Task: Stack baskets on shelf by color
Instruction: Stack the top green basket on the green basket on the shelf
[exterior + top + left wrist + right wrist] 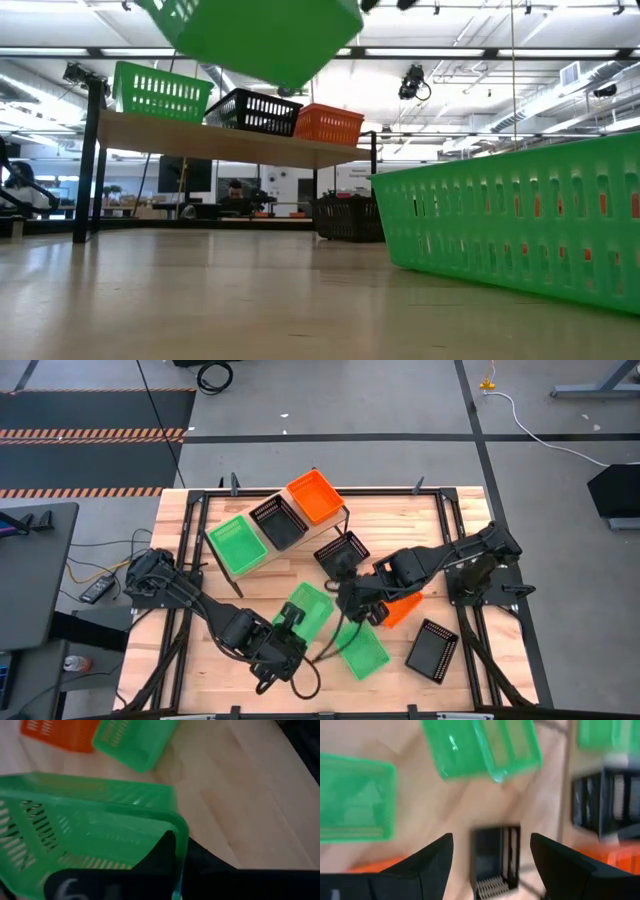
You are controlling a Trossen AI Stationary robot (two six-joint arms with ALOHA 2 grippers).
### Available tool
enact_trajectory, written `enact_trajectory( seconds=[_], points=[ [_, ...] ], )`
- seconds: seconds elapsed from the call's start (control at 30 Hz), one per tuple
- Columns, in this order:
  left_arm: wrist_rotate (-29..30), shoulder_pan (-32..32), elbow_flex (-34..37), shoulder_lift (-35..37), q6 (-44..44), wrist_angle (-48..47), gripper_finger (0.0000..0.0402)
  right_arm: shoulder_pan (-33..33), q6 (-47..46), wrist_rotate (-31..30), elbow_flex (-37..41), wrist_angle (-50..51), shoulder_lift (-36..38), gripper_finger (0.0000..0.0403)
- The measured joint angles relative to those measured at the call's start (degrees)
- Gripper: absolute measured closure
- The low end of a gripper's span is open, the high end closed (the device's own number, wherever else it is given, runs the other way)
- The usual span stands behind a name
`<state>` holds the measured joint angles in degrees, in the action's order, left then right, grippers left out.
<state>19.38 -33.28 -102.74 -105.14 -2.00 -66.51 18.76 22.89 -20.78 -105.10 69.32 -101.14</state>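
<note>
The shelf [262,565] holds a green basket [235,545], a black one [278,522] and an orange one [315,497], side by side. My left gripper [290,625] is shut on another green basket [310,608], which the low view shows raised off the table [260,35]. My right gripper [492,850] is open above a black basket [496,860] that rests on its base on the table in front of the shelf [342,553]. A third green basket [360,650], an orange one [402,610] and a black one [432,650] rest on the table. My left gripper holds the green basket by one wall near a corner of its rim [181,832]. One finger [162,852] is inside the basket and the other outside the wall. The basket is lifted clear of the table and tilted [260,35].
The orange basket on the table lies partly under my right arm. The green basket on the table [520,230] sits near the table's near edge. The shelf's black legs [88,160] stand at the table's far side. Bare tabletop [220,660] shows at the near left.
</note>
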Motion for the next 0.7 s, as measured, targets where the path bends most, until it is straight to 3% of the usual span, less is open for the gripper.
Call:
enact_trajectory(
  seconds=[0.17, 0.33, 0.47, 0.7],
  points=[
    [4.5, 0.6, 0.0, 3.1, 6.3, 0.0, 0.0397, -3.1, -6.8, -1.8, 0.0, 6.8, 0.0, 0.0131],
    [8.8, 2.4, 0.0, 7.1, 18.0, -5.8, 0.0395, -7.0, -11.6, 2.3, 0.0, 11.8, 0.0, 0.0131],
    [8.8, 4.3, 0.0, 9.7, 24.2, -12.1, 0.0396, -9.4, -12.9, 7.0, 1.1, 13.3, 0.1, 0.0131],
    [7.0, 7.7, -4.0, 12.7, 32.9, -22.9, 0.0396, -12.5, -12.8, 8.6, 6.9, 14.9, 0.0, 0.0131]
  ],
)
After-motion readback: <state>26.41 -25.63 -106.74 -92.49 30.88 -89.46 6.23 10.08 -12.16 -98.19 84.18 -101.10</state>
